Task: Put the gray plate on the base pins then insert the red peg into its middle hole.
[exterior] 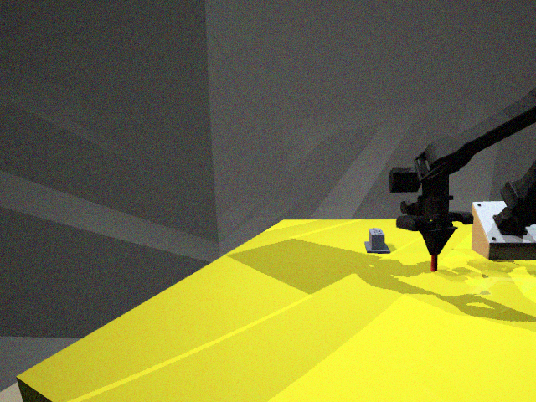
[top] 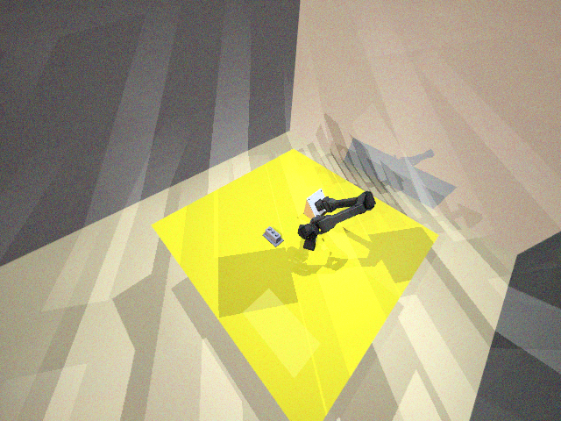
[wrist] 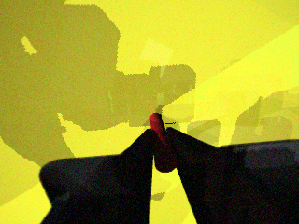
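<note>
My gripper [exterior: 434, 254] [wrist: 159, 133] points down and is shut on the red peg [exterior: 434, 263] [wrist: 156, 120]. The peg is upright in the exterior view, with its lower part showing below the fingertips and its foot at or very near the table. The top view hides the fingertips and peg under the arm. The gray plate [top: 273, 233] [exterior: 376, 239] shows as a block lying flat on the wider base [exterior: 378, 250], left of my gripper in the top and exterior views. Round marks show on its top; the pins cannot be made out clearly. Neither plate nor base shows in the wrist view.
A white-topped box [top: 315, 197] [exterior: 486, 216] with orange-brown sides stands under the arm's mount, right of my gripper in the exterior view. The yellow table [top: 253, 199] [exterior: 208, 320] carries everything, and large shadows cross it.
</note>
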### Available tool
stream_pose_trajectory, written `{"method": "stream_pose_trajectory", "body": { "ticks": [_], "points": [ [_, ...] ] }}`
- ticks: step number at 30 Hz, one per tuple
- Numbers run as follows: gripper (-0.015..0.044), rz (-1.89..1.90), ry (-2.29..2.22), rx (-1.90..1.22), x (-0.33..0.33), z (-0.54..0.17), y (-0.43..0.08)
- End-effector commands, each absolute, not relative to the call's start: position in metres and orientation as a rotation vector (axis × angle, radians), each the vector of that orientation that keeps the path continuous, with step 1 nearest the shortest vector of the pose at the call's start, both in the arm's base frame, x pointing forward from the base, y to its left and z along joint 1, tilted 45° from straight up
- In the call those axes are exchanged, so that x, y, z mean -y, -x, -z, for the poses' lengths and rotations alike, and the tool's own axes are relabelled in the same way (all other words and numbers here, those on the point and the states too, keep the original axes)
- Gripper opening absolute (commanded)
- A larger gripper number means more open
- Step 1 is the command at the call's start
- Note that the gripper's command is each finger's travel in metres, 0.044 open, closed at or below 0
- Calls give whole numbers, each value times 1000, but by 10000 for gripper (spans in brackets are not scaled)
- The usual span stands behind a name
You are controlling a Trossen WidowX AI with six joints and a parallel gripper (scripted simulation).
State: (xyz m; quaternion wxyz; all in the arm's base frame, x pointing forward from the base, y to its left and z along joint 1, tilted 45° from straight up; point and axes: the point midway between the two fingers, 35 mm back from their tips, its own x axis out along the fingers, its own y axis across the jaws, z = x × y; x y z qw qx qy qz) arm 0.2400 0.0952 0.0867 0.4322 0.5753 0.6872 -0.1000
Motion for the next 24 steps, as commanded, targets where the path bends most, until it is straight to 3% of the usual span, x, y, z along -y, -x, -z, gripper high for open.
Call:
{"method": "stream_pose_trajectory", "body": {
  "ticks": [1, 24],
  "points": [
    [0, 249, -1437, -1713, -93, -89, -241],
    [0, 260, -1430, -1710, -43, -136, -245]
  ]
}}
